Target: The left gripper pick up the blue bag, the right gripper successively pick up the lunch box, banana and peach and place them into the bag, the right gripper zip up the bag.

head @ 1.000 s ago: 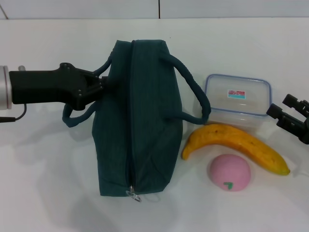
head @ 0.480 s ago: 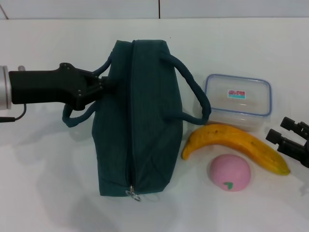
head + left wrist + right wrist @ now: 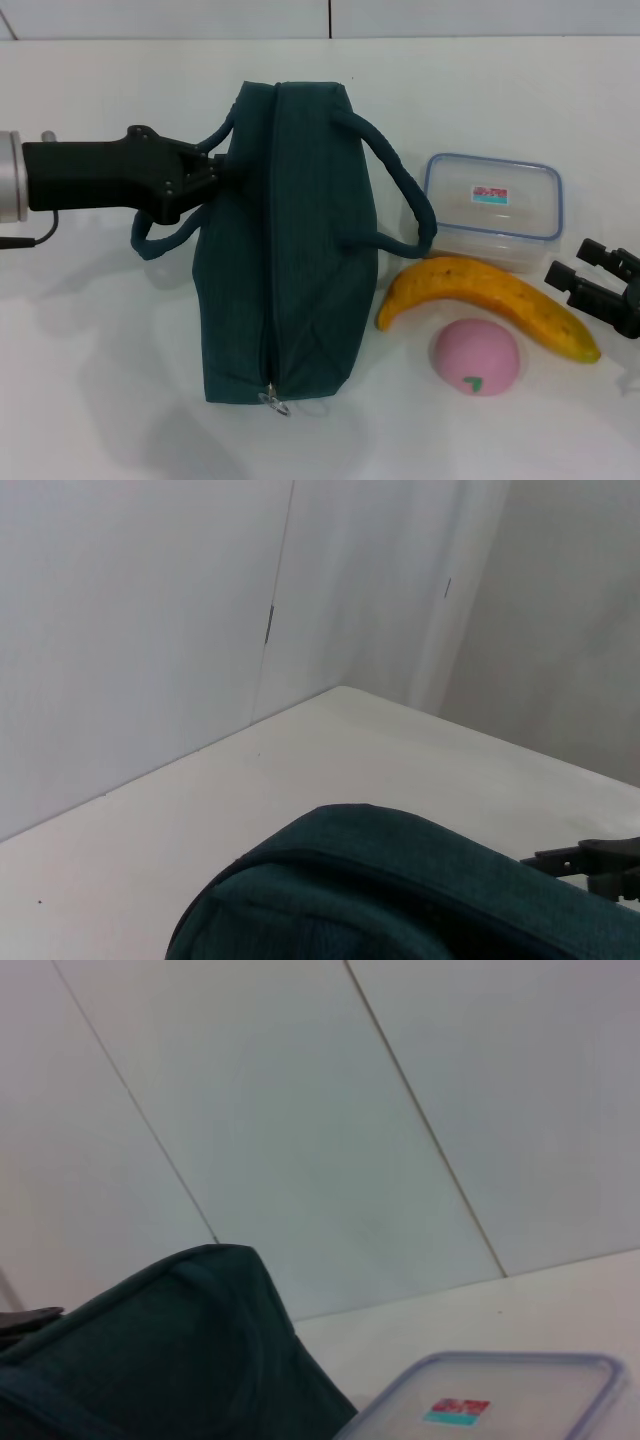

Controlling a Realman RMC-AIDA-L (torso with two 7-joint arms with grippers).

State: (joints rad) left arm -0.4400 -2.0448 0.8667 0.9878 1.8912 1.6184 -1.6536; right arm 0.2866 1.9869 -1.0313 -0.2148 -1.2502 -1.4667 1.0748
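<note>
The blue bag (image 3: 290,250) lies zipped shut in the middle of the table, its ring pull (image 3: 272,402) at the near end. My left gripper (image 3: 212,170) reaches in from the left and is shut at the bag's left side, by its left handle (image 3: 150,245). The bag fills the bottom of the left wrist view (image 3: 380,900). Right of the bag are the lunch box (image 3: 490,205), the banana (image 3: 480,290) and the peach (image 3: 475,358). My right gripper (image 3: 580,262) hangs open at the right edge, beside the banana's far end and holding nothing. The right wrist view shows the lunch box (image 3: 500,1400) and the bag (image 3: 150,1350).
The white table (image 3: 90,350) runs back to a white panelled wall (image 3: 330,18). The bag's right handle (image 3: 405,195) arches over toward the lunch box.
My right gripper has dropped from beside the lunch box toward the near edge, now level with the banana's end. The left gripper has stayed still at the bag.
</note>
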